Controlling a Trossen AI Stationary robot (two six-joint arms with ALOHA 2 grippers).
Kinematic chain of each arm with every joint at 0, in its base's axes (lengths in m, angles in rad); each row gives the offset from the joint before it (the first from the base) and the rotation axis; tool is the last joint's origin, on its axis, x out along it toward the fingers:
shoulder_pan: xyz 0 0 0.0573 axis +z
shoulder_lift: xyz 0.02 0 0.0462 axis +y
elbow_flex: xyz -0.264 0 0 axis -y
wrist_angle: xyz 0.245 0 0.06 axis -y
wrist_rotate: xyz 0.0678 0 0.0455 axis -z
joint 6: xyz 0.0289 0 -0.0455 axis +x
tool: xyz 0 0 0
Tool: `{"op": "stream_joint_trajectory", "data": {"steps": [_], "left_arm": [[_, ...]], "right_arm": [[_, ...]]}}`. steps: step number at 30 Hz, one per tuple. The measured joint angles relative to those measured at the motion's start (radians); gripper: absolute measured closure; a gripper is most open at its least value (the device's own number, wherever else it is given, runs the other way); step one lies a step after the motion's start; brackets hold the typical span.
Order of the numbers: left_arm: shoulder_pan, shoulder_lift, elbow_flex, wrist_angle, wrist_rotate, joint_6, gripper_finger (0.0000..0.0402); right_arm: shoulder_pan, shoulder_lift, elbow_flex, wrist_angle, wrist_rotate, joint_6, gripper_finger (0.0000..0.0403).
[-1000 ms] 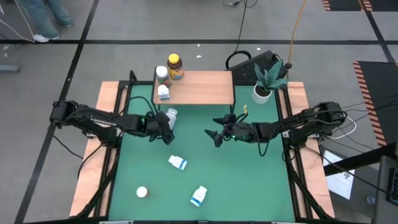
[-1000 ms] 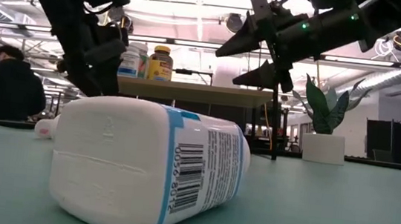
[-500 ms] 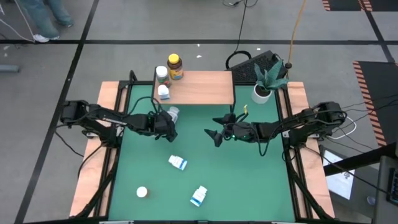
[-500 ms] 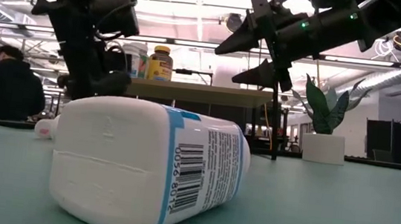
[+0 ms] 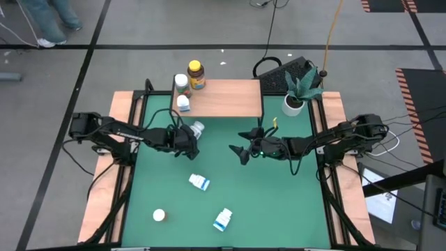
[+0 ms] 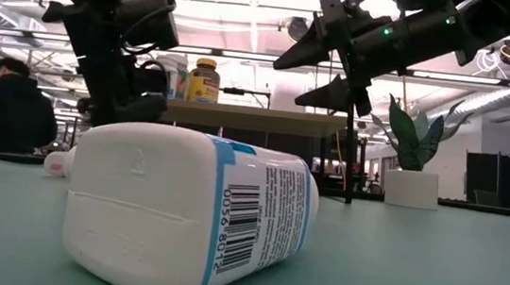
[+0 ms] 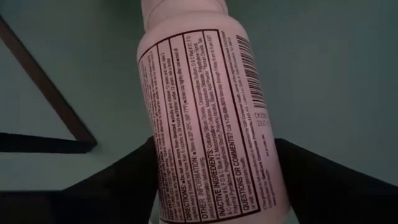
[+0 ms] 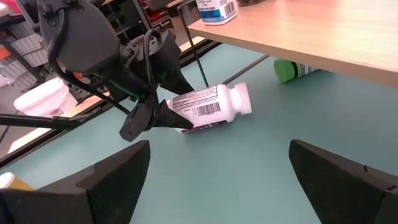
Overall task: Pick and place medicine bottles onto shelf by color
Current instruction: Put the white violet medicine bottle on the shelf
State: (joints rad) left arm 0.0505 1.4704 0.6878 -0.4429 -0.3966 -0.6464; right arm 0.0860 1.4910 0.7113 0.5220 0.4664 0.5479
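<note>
— Fingers first: what was the left gripper doing?

— Its fingers were pinched on a white bottle, one dark finger against each side of the label, as the left wrist view showed.

— Which way did that bottle point?

— It was lying over, its long axis roughly level. From the right wrist view the cap end pointed away from the left gripper, toward the shelf. Whether it touched the green counter I could not tell. It sat just in front of the shelf's front left corner.

— And the right gripper?

— Its fingers were spread wide with nothing between them, hovering over the middle of the counter, apart from the held bottle.

— What stood on the shelf?

— Three bottles clustered at its back left corner: an amber bottle with a yellow lid, a bottle with a white cap, and a white one with a blue label. Under the shelf a green bottle lay on its side.

— On the counter?

— Three more: a blue-labelled bottle lying down near the middle, another nearer the front edge, and a small white one at front left.

— Beyond that?

— A potted plant stood beside the shelf's right end, and a person in dark clothes sat in the room behind.
</note>
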Motion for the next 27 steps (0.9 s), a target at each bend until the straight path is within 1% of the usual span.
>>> {"op": "stream_joint_trajectory", "data": {"steps": [2, 3, 8, 13, 18, 20, 22, 24, 27], "left_arm": [[-0.002, -0.004, 0.008, -0.008, 0.011, 0.026, 0.0115], [-0.007, -0.011, 0.010, -0.008, 0.028, 0.036, 0.0115], [-0.047, -0.049, 0.019, -0.013, 0.085, 0.063, 0.0117], [-0.087, -0.101, 0.019, 0.022, 0.133, 0.101, 0.0122], [-0.128, -0.142, 0.021, 0.064, 0.157, 0.148, 0.0121], [-0.144, -0.159, 0.020, 0.073, 0.157, 0.197, 0.0121], [-0.161, -0.157, 0.022, 0.147, 0.155, 0.248, 0.0121], [-0.180, -0.163, 0.020, 0.171, 0.153, 0.295, 0.0120], [-0.208, -0.163, 0.023, 0.253, 0.152, 0.356, 0.0120]], "right_arm": [[0.000, 0.000, 0.000, 0.001, -0.001, -0.015, 0.0026], [0.000, 0.000, 0.000, 0.002, -0.018, -0.028, 0.0026], [-0.022, 0.002, 0.000, -0.003, -0.170, -0.161, 0.0026], [-0.024, 0.004, 0.001, 0.023, -0.205, -0.200, 0.0026], [-0.018, 0.004, 0.001, 0.105, -0.352, -0.258, 0.0026], [-0.009, 0.004, 0.001, 0.151, -0.366, -0.299, 0.0026], [0.000, 0.004, 0.001, 0.182, -0.366, -0.383, 0.0026], [0.008, 0.003, 0.001, 0.200, -0.364, -0.454, 0.0026], [0.014, 0.004, 0.000, 0.207, -0.364, -0.466, 0.0026]]}}
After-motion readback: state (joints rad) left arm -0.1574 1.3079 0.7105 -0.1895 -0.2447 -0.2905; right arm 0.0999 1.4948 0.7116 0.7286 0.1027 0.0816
